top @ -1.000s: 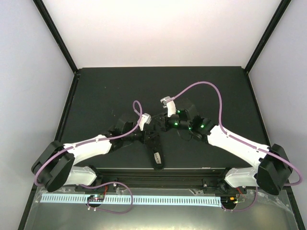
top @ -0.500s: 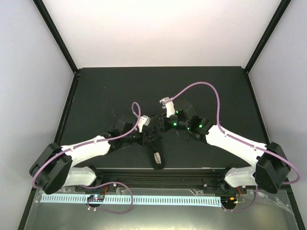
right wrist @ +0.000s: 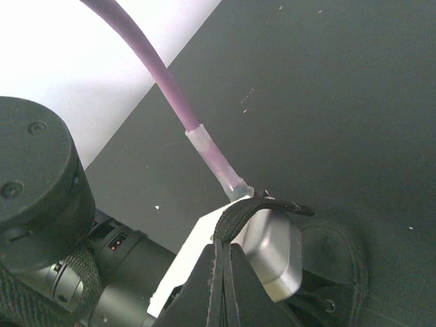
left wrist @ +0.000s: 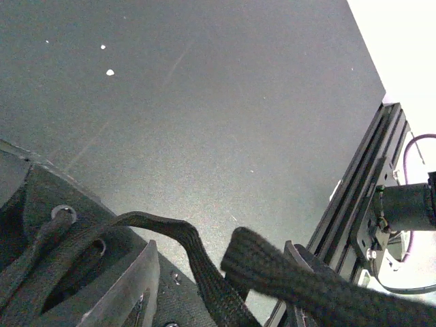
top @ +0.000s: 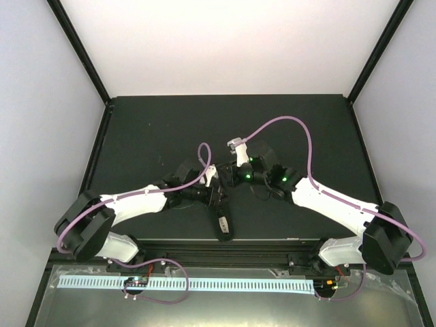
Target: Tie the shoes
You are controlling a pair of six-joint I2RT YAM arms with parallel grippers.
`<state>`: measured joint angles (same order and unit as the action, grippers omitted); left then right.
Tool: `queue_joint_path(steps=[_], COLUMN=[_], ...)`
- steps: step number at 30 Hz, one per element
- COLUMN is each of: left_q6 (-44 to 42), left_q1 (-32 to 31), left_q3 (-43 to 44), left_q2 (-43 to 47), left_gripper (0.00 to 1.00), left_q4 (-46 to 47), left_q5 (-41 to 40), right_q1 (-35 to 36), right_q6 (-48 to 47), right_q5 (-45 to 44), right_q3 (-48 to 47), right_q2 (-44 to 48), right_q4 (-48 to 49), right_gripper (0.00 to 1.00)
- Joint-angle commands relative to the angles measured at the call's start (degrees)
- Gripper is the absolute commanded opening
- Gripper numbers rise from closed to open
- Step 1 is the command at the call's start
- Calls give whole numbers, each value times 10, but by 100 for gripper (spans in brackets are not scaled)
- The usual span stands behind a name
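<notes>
As the two arms meet over the dark matte table [top: 150, 129], the small narrow black shoe [top: 222, 221] lies at the centre near the front edge, between them, its pale patch showing. The right gripper [right wrist: 222, 257] – jaws pressed together – pinches a thin black lace [right wrist: 259, 204] that loops out past its fingertips, just beside the silver camera housing [right wrist: 272, 242] on the other wrist (a purple cable [right wrist: 146, 61] runs into it). The left gripper [left wrist: 219, 272] hangs beside the shoe's metal eyelets [left wrist: 63, 212], jaws standing apart, lace strands crossing the gap – gripped or not, I cannot tell.
</notes>
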<state>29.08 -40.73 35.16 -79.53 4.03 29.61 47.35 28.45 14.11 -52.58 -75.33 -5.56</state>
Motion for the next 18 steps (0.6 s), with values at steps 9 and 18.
queue_joint_path(steps=[9,18], left_q6=[-8,12], left_q1=[-22,-22], left_q3=[41,-15], left_q2=[-11,45], left_gripper=[27,2], left_q4=[-65,2], left_q5=[-52,-51], right_q1=[4,4], right_q6=[3,8], right_q5=[-23,-53], right_q3=[-8,-18], right_q2=[3,-15], right_q4=[1,-15], right_gripper=[2,2])
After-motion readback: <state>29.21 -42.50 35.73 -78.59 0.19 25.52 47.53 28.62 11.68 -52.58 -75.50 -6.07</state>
